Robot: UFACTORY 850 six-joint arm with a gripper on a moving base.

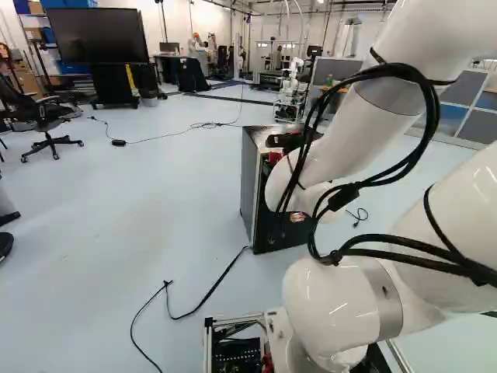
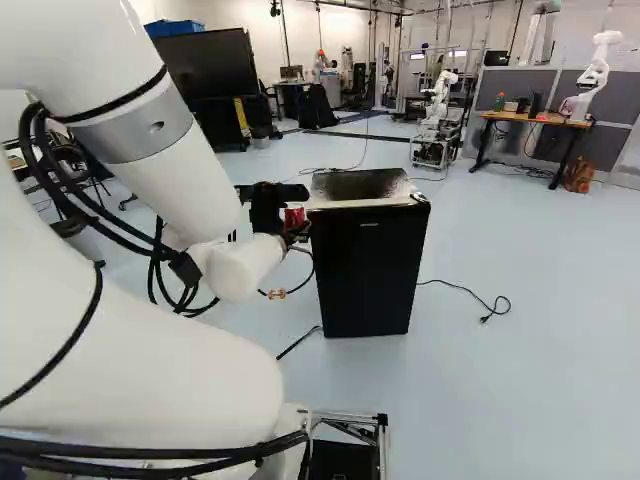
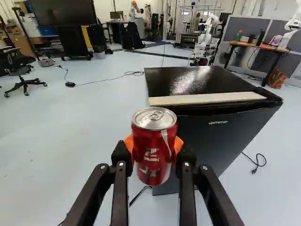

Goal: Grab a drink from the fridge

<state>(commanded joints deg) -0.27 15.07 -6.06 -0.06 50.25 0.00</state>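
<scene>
In the right base view my gripper (image 2: 276,208) is up beside the near left top corner of the black fridge (image 2: 368,270), with the red can (image 2: 295,216) at its fingers. Seen from the wrist, the gripper (image 3: 154,147) is shut on the red can (image 3: 151,162), an orange pad pressing on either side. The can is upright, silver lid up, in front of the fridge's (image 3: 211,146) near corner. The fridge door looks closed; its inside is hidden. A pale strip (image 3: 207,99) runs along the front of the fridge top.
A black cable (image 1: 206,299) lies on the floor left of the base, another (image 2: 465,292) right of the fridge. Farther off are an office chair (image 1: 48,124), a large screen (image 1: 97,35), a wooden desk (image 2: 535,118) and another robot (image 2: 437,110).
</scene>
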